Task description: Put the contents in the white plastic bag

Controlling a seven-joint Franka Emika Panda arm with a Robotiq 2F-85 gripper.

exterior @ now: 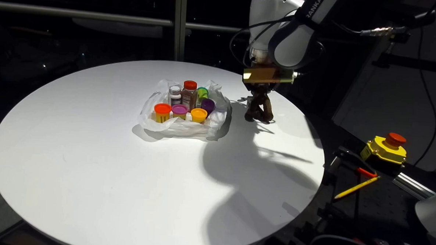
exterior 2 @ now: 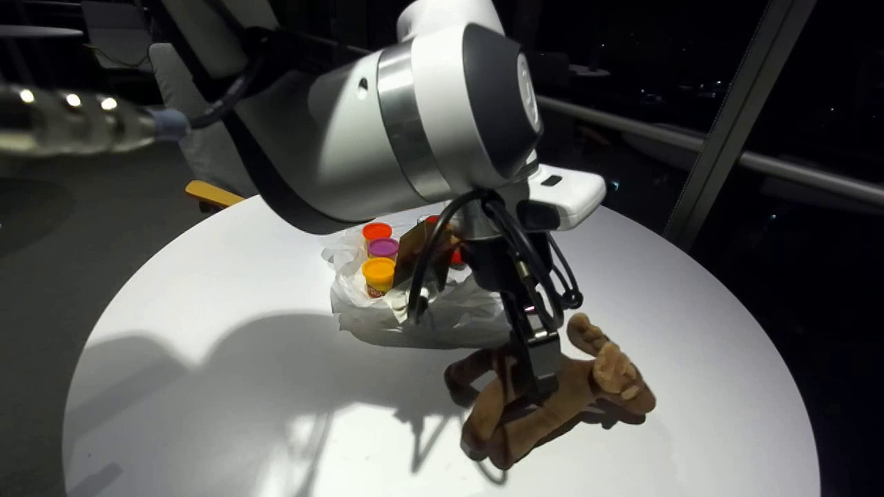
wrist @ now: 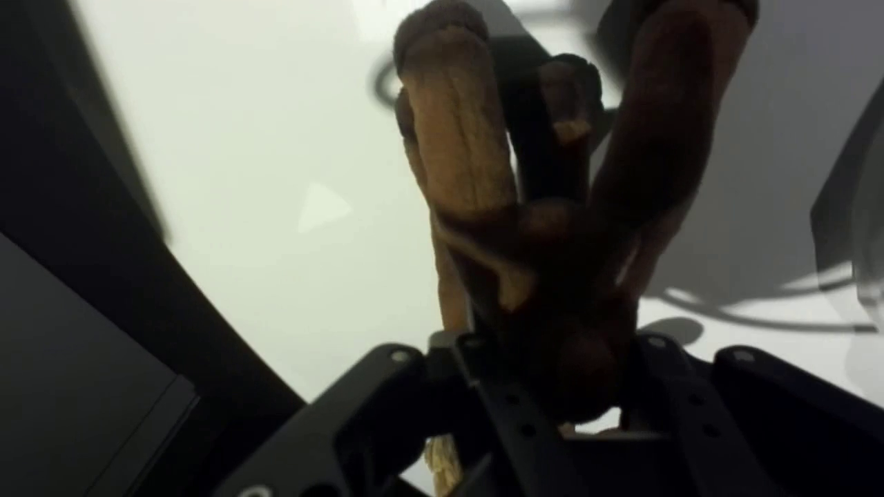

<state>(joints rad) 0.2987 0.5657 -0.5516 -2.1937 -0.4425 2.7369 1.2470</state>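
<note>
Crumpled white plastic bag (exterior: 173, 128) contains round bright-lidded tubs (exterior: 162, 113) and capped bottles (exterior: 189, 97). Black pincer (wrist: 558, 339) clamped around brown long-limbed figure (exterior 2: 552, 414).

White plastic bag (exterior: 182, 130) lies open on the round white bench (exterior: 83, 168), its walls crumpled up around the following. Front row: orange-lidded tub (exterior: 162, 114), mauve-lidded tub (exterior: 179, 111), yellow-lidded tub (exterior: 198, 115). Behind: white bottle (exterior: 175, 95), red-capped jar (exterior: 189, 96), green tub (exterior: 202, 94); dark purple tub (exterior: 208, 105) at right. Robot arm (exterior: 292, 46) hangs to the bag's right; brown forked object (exterior: 259, 98) at its jaws, clear of the bag; the jaws grip the object. Beyond the bench edge: emergency-stop button (exterior: 385, 150), yellow pencil (exterior: 357, 187).
</note>
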